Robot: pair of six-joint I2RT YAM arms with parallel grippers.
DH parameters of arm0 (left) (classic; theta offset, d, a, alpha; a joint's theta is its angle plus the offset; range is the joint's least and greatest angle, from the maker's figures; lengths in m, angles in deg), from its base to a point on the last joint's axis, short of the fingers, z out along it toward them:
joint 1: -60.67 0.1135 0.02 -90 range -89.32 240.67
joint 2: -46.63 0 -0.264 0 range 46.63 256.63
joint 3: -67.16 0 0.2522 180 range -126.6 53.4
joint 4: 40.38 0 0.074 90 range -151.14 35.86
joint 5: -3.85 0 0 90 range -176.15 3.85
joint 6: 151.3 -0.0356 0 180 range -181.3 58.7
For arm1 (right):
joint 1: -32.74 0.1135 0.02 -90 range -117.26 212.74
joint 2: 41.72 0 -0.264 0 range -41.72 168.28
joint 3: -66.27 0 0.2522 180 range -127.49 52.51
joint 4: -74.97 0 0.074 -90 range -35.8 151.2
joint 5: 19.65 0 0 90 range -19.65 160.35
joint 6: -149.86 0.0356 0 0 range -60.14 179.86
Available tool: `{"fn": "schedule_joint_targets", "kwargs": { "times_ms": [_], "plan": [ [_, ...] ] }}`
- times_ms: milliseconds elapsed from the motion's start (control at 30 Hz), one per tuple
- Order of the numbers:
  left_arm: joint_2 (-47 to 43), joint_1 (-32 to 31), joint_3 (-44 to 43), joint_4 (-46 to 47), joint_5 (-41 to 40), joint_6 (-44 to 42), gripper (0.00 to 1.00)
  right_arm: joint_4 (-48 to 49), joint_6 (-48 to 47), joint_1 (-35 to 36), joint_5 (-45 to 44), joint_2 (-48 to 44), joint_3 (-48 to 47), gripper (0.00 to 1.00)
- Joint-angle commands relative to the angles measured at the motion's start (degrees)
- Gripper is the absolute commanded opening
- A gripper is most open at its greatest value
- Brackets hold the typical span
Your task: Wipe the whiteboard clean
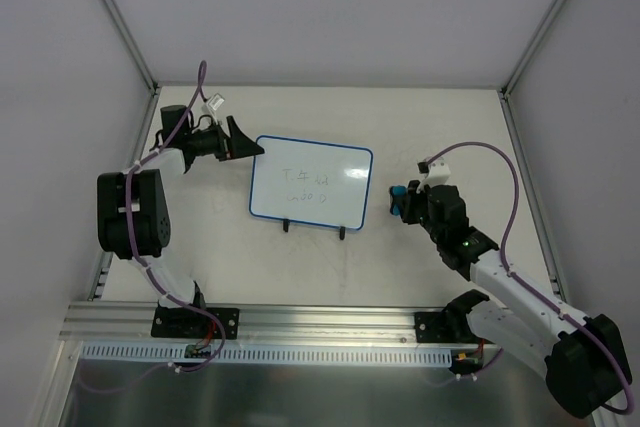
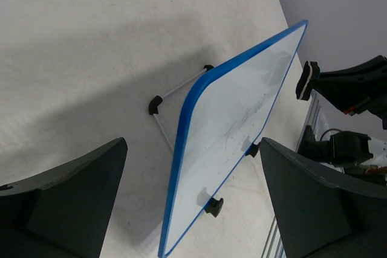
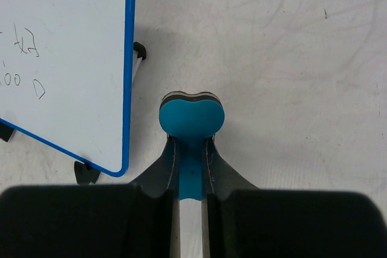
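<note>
Table [image 1: 420, 127] was bare white w/ the whiteboard [image 1: 310, 183] standing about mid-table, propped at a tilt on its wire stand, face toward the arms. Its long axis ran left-right in the top view.

Left gripper [image 1: 247, 143] sat just off the board's far-left corner w/ jaws spread wide and nothing between them. From its wrist cam it looked along the board nearly edge-on, so it wasn't squared to the face.

Right gripper [image 1: 403, 203] hung just beside the board's right short edge, near but not touching, clamped narrow on the eraser [image 3: 191, 116]. The blue pad stuck out past the fingertips.

Marker writing [image 1: 305, 185] filled the middle of the face, two short rows.

Judgement: right arm was the working one, being nearer and already tooled. The board lay to that gripper's left, so the wipe probably needed the pad brought leftward over the frame, then swept along the long axis. The board looked light, so the left gripper bracing the corner seemed sensible.
</note>
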Motion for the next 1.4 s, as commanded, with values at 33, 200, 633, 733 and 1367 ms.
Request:
{"fn": "schedule_joint_targets", "kwargs": {
  "times_ms": [33,200,633,733,1367],
  "plan": [
    [-1.43,-2.39,0.31,3.21,4.74,-3.0,0.92,2.86,-0.95,0.26,0.65,-1.06,0.08,0.0],
    [-0.56,-2.84,-0.57,2.33,4.21,-2.83,0.81,2.77,-1.04,0.26,0.74,-0.71,-0.01,0.0],
    [-0.82,-2.92,-0.04,0.14,4.56,-4.49,0.59,3.13,-1.22,0.34,1.53,0.52,-0.36,0.0],
    [0.32,-2.92,-0.92,-0.92,5.7,-5.11,0.43,3.13,-1.3,0.61,1.7,0.52,-0.36,0.0],
    [6.02,-4.42,-2.5,-4.96,6.04,-6.78,0.0,-1.88,-2.71,15.8,-6.81,13.34,-15.03,0.0]
  ]
}}
